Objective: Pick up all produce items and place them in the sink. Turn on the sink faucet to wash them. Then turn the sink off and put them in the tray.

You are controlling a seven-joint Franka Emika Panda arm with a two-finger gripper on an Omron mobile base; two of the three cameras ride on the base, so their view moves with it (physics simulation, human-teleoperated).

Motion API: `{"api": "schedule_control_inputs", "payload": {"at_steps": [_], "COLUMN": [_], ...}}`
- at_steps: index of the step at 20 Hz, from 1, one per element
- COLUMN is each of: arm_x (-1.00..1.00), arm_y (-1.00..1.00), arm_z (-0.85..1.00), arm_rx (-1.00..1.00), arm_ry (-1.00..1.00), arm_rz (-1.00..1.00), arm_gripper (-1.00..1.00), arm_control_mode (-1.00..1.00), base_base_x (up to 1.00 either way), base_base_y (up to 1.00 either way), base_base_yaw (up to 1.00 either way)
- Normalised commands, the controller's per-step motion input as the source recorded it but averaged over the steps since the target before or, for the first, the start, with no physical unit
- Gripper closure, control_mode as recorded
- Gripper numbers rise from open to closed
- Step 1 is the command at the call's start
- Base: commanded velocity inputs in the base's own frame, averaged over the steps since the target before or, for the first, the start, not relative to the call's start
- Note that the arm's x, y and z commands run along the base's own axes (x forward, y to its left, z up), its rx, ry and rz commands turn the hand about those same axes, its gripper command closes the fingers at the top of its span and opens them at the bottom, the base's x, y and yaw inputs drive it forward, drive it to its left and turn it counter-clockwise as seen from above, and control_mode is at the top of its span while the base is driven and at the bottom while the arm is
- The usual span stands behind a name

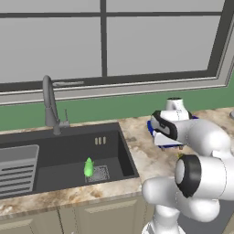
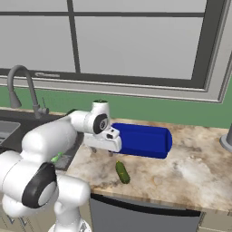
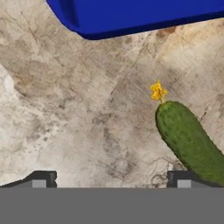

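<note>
The darker green produce item [image 3: 188, 140], with a yellow flower at its end, lies on the marble counter [image 3: 78, 109] just in front of the blue tray [image 3: 144, 15]. My gripper [image 3: 111, 181] hovers open over the bare counter with nothing between its fingers; the vegetable lies by one fingertip [image 3: 181, 179]. From the right base, the gripper [image 2: 101, 152] hangs left of the vegetable [image 2: 122, 172], at the tray's [image 2: 142, 139] near left corner. The lime green produce item [image 1: 88, 167] lies in the sink [image 1: 64, 151] by the drain grate. The sink faucet [image 1: 50, 105] rises behind the basin.
A grey ribbed rack [image 1: 16, 169] fills the sink's left end. A window and green wall strip run behind the counter. My own arm [image 1: 201, 178] hides much of the counter right of the sink in the left base view. A grey object [image 2: 226, 138] stands at the far right.
</note>
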Motion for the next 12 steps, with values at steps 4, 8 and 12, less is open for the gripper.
{"api": "schedule_control_inputs", "payload": {"at_steps": [4, 8, 12], "arm_x": [-0.19, -0.04, 0.06], "arm_y": [-0.58, -0.55, -0.37], "arm_z": [0.0, 0.0, -0.01], "arm_rx": [0.01, 0.02, 0.01], "arm_ry": [0.0, 0.0, 0.0], "arm_rz": [0.01, 0.02, 0.0], "arm_gripper": [-1.0, -1.0, -1.0], "arm_control_mode": [-1.0, -1.0, -1.0], "base_base_x": [0.0, 0.0, 0.0], "base_base_y": [0.0, 0.0, 0.0], "base_base_yaw": [0.0, 0.0, 0.0]}}
